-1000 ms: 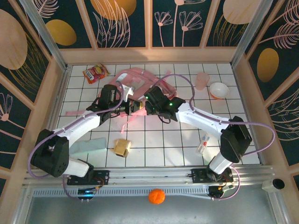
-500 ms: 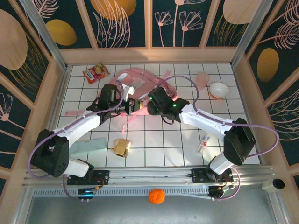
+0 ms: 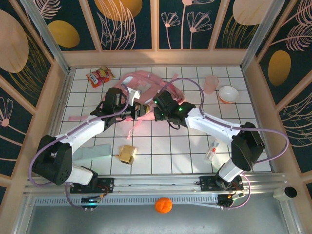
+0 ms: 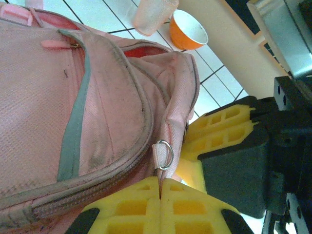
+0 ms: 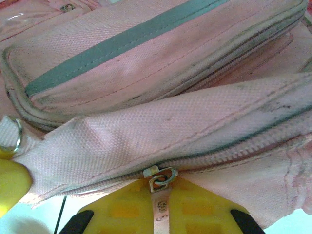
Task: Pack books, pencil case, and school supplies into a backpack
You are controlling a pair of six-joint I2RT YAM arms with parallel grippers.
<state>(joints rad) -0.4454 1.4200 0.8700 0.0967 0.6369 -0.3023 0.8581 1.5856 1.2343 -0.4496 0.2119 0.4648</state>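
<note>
Packing seems barely begun: left end effector pinches the backpack's tab, right end effector pinches the zip pull, while pencil case and box wait on the surface.

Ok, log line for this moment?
left gripper: shut on ring tab | right gripper: shut on zipper pull | backpack: on table

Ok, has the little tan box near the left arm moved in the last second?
No. The tan box keeps its place on the tiled table, just right of the mint pouch.

Tiled table with backpack, pencil case, bowl
</note>
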